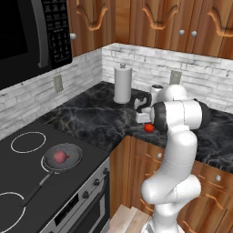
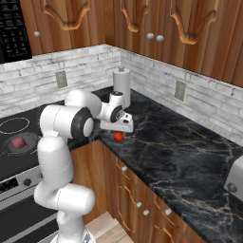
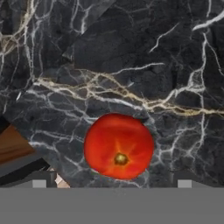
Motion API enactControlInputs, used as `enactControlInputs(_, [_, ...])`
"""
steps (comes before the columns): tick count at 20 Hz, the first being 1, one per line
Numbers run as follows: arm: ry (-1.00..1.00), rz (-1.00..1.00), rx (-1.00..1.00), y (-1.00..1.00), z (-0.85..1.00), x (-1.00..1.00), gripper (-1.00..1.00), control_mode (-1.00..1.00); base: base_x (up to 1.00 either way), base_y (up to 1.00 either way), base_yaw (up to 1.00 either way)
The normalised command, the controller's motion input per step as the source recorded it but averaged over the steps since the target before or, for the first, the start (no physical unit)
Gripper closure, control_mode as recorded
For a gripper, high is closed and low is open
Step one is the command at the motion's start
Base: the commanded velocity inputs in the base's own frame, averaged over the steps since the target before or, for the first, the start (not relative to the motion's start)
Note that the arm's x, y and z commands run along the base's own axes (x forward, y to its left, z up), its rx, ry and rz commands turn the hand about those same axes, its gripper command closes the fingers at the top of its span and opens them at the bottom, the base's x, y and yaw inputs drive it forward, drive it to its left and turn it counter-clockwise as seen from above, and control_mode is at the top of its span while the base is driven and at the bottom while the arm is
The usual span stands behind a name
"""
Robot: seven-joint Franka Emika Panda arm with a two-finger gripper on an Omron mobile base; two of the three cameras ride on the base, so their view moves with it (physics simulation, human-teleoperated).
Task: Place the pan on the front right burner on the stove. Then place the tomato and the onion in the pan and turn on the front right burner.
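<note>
The bright red tomato (image 3: pixel 119 146) lies on the black marble counter (image 1: pixel 95 120) near its front edge, also seen as tomato (image 1: pixel 148 128) and tomato (image 2: pixel 118 136). My gripper (image 3: pixel 112 180) hovers just above it, open, with one fingertip (image 3: pixel 39 180) on each side of it and nothing held. From the base the gripper (image 1: pixel 144 120) and gripper (image 2: pixel 121 129) point down over the tomato. The dark pan (image 1: pixel 61 158) sits on a ring of the stove (image 1: pixel 27 182), its handle pointing toward the front. The pinkish onion (image 1: pixel 59 156) rests in the pan (image 2: pixel 19 144).
A paper towel roll (image 1: pixel 122 85) stands at the back of the counter corner behind the arm. A microwave (image 1: pixel 27 36) hangs above the stove. Black knobs (image 1: pixel 96 182) line the steel front panel. A toaster (image 2: pixel 235 180) sits far right on the counter.
</note>
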Motion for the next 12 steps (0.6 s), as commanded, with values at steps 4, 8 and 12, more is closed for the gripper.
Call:
enactControlInputs(4, [0.00, 0.00, 0.00, -0.01, -0.26, 0.18, -1.00, -1.00, 0.00, 0.00, 0.00])
enactControlInputs(8, [0.00, 0.00, 0.00, 0.00, -0.24, 0.01, -1.00, -1.00, 0.00, 0.00, 0.00])
enactControlInputs(12, [0.00, 0.00, 0.00, 0.00, -0.23, 0.00, -1.00, -1.00, 0.00, 0.00, 0.00])
